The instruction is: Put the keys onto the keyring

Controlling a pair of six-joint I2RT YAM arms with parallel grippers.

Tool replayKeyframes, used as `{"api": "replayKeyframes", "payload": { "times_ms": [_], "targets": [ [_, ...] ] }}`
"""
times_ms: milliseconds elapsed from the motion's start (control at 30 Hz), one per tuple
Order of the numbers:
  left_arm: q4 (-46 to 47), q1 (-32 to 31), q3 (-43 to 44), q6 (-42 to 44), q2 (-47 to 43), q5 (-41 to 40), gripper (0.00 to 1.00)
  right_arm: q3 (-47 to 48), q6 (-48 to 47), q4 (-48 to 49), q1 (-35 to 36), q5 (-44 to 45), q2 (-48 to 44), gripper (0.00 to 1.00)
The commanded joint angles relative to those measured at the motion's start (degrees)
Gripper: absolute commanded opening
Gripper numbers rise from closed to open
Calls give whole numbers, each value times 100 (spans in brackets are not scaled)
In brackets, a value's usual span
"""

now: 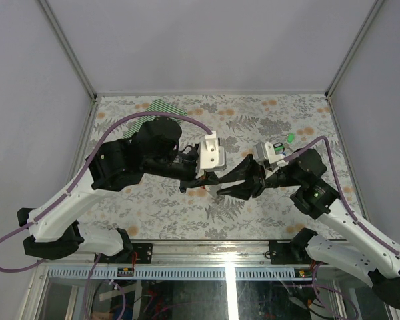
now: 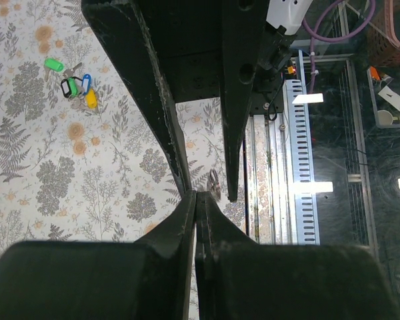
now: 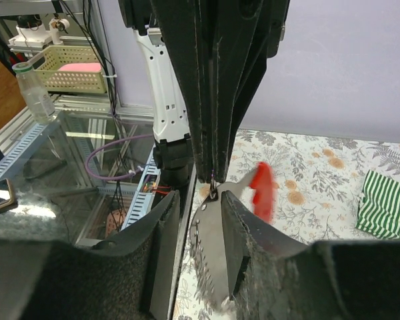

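Top external shows grey-walled floral table [image 1: 153,207] (left end effector [image 2: 196,197] clamped, right [image 3: 200,200] part open).

left arm [image 1: 60,207] and right arm [image 1: 350,227] show white links, black joints, purple cables [image 1: 160,115], black tapered tool fingers [image 2: 177,230].

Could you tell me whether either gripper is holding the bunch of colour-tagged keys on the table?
No, the bunch of keys lies loose on the floral tablecloth, with nothing touching it.

Light: bright, even, from above; soft shadows on table [image 1: 160,213]. Wrist views: near fingers [image 2: 87,280] blurred; lamp glare on glass [image 2: 317,187].
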Motion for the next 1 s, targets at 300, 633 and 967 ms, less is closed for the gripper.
{"api": "replayKeyframes", "payload": {
  "times_ms": [300, 633, 967],
  "targets": [
    [524, -46, -97, 7, -190, -19, 0, 81, 12, 352, 127, 346, -100, 34],
    [524, -46, -98, -19, -212, -9, 0, 322, -178, -97, 127, 353, -370, 41],
    [521, -40, -107, -16, -175, 141, 0, 357, -1113, -1031, 124, 1484, -740, 37]
  ]
}}
